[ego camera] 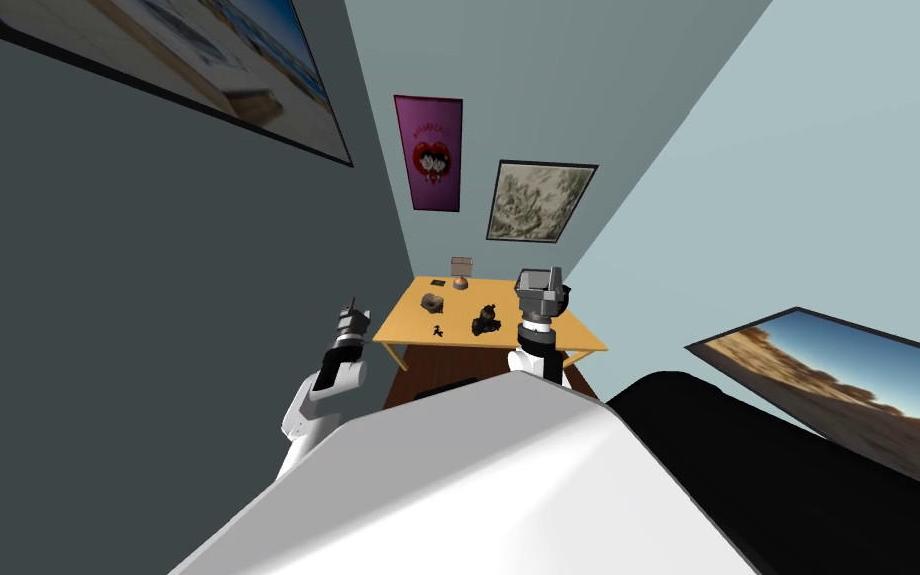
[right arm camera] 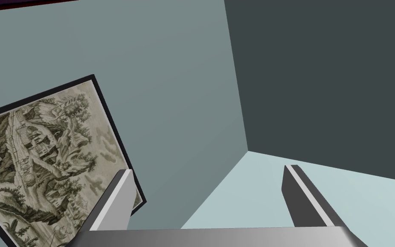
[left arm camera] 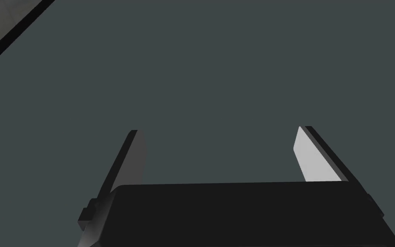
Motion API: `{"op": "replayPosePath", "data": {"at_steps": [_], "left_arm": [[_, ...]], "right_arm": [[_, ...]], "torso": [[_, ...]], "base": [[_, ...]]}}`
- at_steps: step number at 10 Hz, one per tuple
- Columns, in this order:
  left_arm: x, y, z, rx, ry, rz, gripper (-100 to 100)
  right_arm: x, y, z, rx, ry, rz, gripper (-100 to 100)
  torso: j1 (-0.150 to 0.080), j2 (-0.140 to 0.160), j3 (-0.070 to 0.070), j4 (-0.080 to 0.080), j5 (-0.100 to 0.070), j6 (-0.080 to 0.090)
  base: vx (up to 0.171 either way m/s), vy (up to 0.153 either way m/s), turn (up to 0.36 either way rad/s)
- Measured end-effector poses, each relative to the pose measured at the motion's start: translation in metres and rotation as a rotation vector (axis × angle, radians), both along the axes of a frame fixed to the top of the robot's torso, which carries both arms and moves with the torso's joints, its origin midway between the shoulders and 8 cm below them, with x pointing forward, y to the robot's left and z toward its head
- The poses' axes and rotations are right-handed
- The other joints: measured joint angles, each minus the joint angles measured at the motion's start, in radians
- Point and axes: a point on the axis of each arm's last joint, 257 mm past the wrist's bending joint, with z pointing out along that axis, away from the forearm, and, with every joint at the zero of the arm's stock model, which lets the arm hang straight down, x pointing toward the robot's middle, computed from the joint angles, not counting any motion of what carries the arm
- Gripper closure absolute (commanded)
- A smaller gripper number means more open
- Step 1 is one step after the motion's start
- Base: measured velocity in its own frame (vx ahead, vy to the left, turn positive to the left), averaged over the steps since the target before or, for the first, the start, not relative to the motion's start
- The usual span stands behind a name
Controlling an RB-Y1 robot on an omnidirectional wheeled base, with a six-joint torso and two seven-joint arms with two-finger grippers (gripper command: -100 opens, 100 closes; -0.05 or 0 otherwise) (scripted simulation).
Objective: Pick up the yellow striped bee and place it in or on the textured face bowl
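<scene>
since the wooden table (ego camera: 403,321) stands far off in the room's corner, the things on it are small and hard to read: a tiny dark figure (ego camera: 437,331) near the front edge, left of middle, is likely the bee, though no yellow or stripes can be made out. to its right, apart from it, sits a dark lumpy thing (ego camera: 486,321), and behind the figure a grey blocky thing (ego camera: 433,302); which of these two is the face bowl i cannot tell. farther back lie a small flat dark piece (ego camera: 437,283) and an orange round thing (ego camera: 461,285) with a pale box (ego camera: 461,265) behind it. the right gripper (ego camera: 540,283) is raised over the table's right part and hides a stretch of the top behind it; the left gripper (ego camera: 351,314) is held up left of the table, off its edge, against a dark grey wall (ego camera: 149,299). in the head view both sets of fingers are too small to judge, but each wrist view gives them plainly: the left pair stands wide apart with nothing between, and the right pair is likewise spread and empty.
</scene>
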Motion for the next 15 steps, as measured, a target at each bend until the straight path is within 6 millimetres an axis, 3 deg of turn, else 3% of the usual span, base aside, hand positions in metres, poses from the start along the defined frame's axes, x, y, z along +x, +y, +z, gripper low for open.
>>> {"op": "replayPosePath", "data": {"at_steps": [9, 11, 15], "left_arm": [[0.045, 0.006, -0.093, -0.148, 0.282, 0.033, -100], [0.047, 0.007, -0.126, -0.192, 0.366, 0.047, -100], [0.052, 0.003, -0.167, -0.257, 0.488, 0.068, -100]], "right_arm": [[0.000, 0.000, 0.000, 0.000, 0.000, 0.000, 0], [0.000, 0.000, 0.000, 0.000, 0.000, 0.000, 0], [0.000, 0.000, 0.000, 0.000, 0.000, 0.000, 0]], "torso": [[0.000, -0.001, 0.000, 0.000, 0.000, 0.000], [-0.001, 0.000, 0.000, 0.000, 0.000, 0.000], [-0.001, 0.000, 0.000, 0.000, 0.000, 0.000]], "base": [[0.020, 0.014, -0.042], [0.013, 0.009, -0.022], [0.020, 0.007, -0.054]]}}
